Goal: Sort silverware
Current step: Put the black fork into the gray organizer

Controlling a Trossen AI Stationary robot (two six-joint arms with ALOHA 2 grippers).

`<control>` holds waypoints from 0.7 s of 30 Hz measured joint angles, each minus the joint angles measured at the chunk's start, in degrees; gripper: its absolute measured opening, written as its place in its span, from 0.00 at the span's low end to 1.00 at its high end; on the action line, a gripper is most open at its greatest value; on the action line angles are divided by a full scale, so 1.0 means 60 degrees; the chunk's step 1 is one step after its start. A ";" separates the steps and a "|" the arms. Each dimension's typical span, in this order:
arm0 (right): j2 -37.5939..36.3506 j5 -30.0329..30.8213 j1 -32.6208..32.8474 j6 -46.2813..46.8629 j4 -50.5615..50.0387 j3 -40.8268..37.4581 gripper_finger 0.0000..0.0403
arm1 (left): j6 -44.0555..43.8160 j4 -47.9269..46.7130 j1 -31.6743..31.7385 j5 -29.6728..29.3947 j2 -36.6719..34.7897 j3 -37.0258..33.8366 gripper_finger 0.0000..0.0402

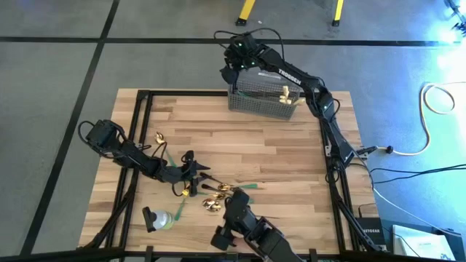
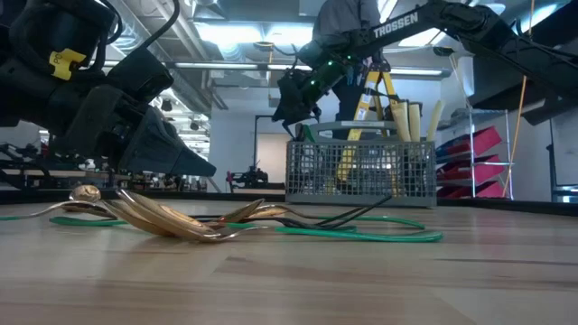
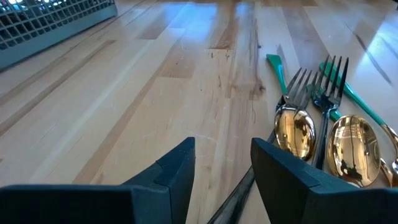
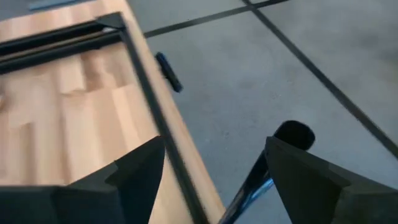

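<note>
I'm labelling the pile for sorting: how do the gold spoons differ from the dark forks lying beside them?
The shiny gold spoons have rounded, mirror-bright bowls, while the dark metal forks end in slim, dull tines. In the left wrist view, the spoon bowls lie nearer the camera and the fork tines reach farther off. Both lie flat on the pale wooden table, side by side.

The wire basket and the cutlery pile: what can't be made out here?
Basket contents: in the high view the right arm overlaps it; in the low view the mesh hides all but the cream handles.
Silverware pile: in the high view it is too small to count and partly under the left gripper.
Dark handle by the open right gripper: the right wrist view's edge cuts it off, so its type is unclear.
</note>
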 joint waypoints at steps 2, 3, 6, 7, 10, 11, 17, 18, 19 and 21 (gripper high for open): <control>0.0020 0.0423 0.0000 -0.0010 0.0006 0.0000 0.65 | 0.0000 -0.0015 0.0000 0.0000 0.0000 0.0000 0.35; 0.0024 0.0606 -0.0003 -0.0009 -0.0051 0.0000 0.65 | 0.0000 -0.0008 0.0000 0.0000 0.0000 0.0000 0.35; 0.0024 0.0730 0.0000 -0.0035 -0.0069 -0.0004 0.62 | 0.0000 -0.0026 0.0000 0.0000 0.0000 0.0000 0.35; 0.0024 0.0730 0.0000 -0.0044 -0.0083 -0.0004 0.60 | -0.0009 -0.0054 0.0000 0.0000 0.0000 0.0000 0.35; 0.0024 0.0731 0.0029 -0.0068 -0.0120 -0.0004 0.54 | -0.0027 -0.0124 -0.0002 -0.0002 0.0000 0.0000 0.35; 0.0024 0.0726 0.0065 -0.0077 -0.0139 -0.0004 0.52 | -0.0052 -0.0117 0.0000 0.0000 0.0000 0.0000 0.35; -0.0015 0.1140 0.0255 -0.0458 -0.0176 0.0000 0.42 | -0.0080 -0.0128 -0.0004 -0.0004 0.0000 0.0000 0.35; -0.0022 0.1296 0.0290 -0.0662 -0.0211 0.0000 0.42 | -0.0084 -0.0124 -0.0004 -0.0004 0.0000 0.0000 0.35; -0.0047 0.1436 0.0339 -0.0961 -0.0266 -0.0001 0.41 | -0.0084 -0.0117 -0.0004 0.0000 0.0000 0.0000 0.35; -0.0075 0.1798 0.0484 -0.1677 -0.0387 -0.0004 0.42 | -0.0087 -0.0127 -0.0004 -0.0001 0.0000 0.0000 0.35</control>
